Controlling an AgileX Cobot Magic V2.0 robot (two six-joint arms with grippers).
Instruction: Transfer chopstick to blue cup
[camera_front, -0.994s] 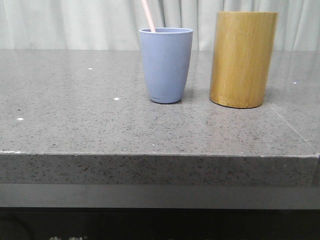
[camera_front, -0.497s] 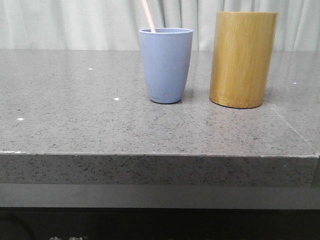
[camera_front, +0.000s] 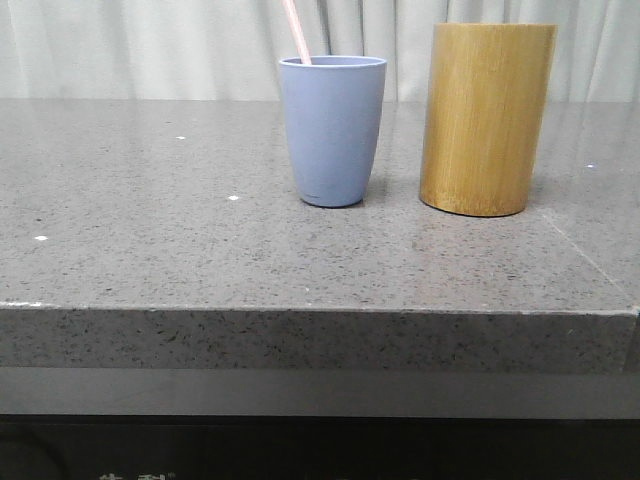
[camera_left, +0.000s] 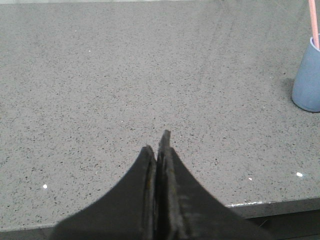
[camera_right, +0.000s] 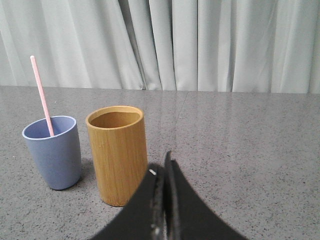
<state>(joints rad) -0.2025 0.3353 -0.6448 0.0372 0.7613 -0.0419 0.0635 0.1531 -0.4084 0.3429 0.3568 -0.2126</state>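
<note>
Chopstick: from the front I see the pale pink chopstick (camera_front: 297, 32) standing inside the blue cup (camera_front: 332, 130), leaning toward my left and resting against the cup's left rim. Its upper part runs out of the top of the front picture. In the right wrist view the whole upper length of the chopstick (camera_right: 41, 95) shows, rising well above the cup's rim.

Blue cup: it stands upright on the grey speckled stone table (camera_front: 200, 250), toward the back, near the middle of my front view.

Bamboo holder: a taller tan bamboo cylinder (camera_front: 486, 118) stands upright just to the right of the blue cup, with a narrow gap between them. Through the right wrist camera I can look into its open top (camera_right: 117, 155), and what I can see of the inside is bare.

Left gripper (camera_left: 157, 150): its two dark fingers are pressed together with nothing between them, hanging over bare table well to the left of the cup.

Right gripper (camera_right: 162, 172): fingers also closed against each other and holding nothing, near the bamboo cylinder, apart from it.

Background: pale pleated curtains (camera_right: 200, 45) hang behind the table.
</note>
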